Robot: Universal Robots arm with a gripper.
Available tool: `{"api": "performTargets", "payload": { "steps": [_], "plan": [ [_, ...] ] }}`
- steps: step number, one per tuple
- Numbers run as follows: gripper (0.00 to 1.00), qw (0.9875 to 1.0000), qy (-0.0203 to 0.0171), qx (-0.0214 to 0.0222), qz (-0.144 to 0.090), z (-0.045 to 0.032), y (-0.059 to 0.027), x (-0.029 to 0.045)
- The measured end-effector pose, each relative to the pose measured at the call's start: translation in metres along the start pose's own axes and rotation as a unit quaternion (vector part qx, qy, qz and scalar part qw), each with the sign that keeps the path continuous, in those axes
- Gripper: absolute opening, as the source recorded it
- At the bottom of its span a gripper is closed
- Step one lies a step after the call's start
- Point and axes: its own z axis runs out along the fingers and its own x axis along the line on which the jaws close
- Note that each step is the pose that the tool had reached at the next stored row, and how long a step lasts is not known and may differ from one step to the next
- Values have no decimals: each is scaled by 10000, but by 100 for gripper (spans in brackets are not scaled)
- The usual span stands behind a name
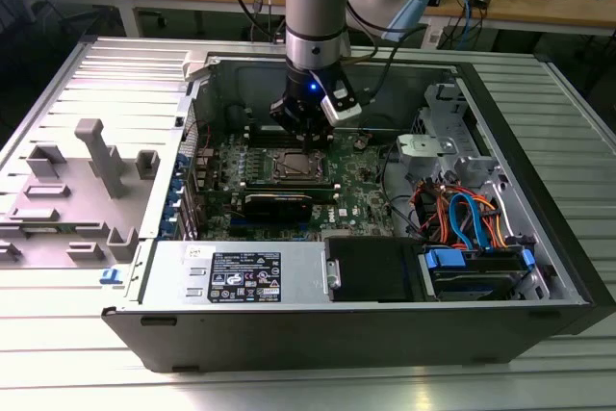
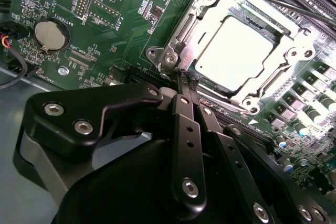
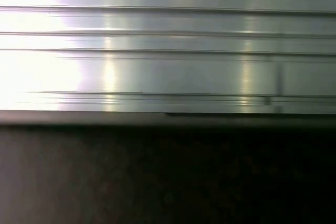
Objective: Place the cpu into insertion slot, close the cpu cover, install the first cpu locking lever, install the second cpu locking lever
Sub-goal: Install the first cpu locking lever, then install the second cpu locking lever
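An open black and grey computer case (image 1: 539, 267) lies on its side across the middle of the exterior view, on a ribbed metal table (image 1: 58, 372). Inside it, left of centre, sits the green circuit board (image 1: 361, 185). The arm's black gripper (image 1: 306, 141) reaches down just above the insertion slot (image 1: 294, 166). In the second wrist view the silver cpu cover (image 2: 210, 30) lies flat over the bright cpu (image 2: 233, 51), upper right, and the gripper's fingers (image 2: 185, 85) are pressed together at the cover's corner.
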Motion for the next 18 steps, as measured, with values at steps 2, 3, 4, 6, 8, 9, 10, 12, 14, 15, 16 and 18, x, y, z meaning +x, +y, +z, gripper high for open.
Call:
{"api": "performTargets", "payload": {
  "steps": [2, 3, 4, 6, 8, 9, 10, 12, 14, 15, 16, 18],
  "plan": [
    [11, 10000, 0, 0, 0, -12, 1, -1],
    [11, 10000, 1, 2, 0, -20, 0, -1],
    [11, 10000, 1, 3, 0, -29, 0, -1],
    [11, 10000, 1, 6, 0, -48, 0, -2],
    [11, 10000, 1, 11, -1, -59, 1, -3],
    [11, 10000, 1, 14, -1, -60, 0, -3],
    [11, 10000, 1, 16, -1, -61, -2, -2],
    [11, 10000, 1, 17, 0, -61, -5, -2],
    [11, 10000, 2, 17, 0, -61, -7, -17],
    [11, 10000, 2, 17, -1, -61, -7, -18],
    [11, 10000, 1, 17, -1, -61, -7, -18],
    [11, 10000, 1, 17, 0, -61, -7, -18]
  ]
}}
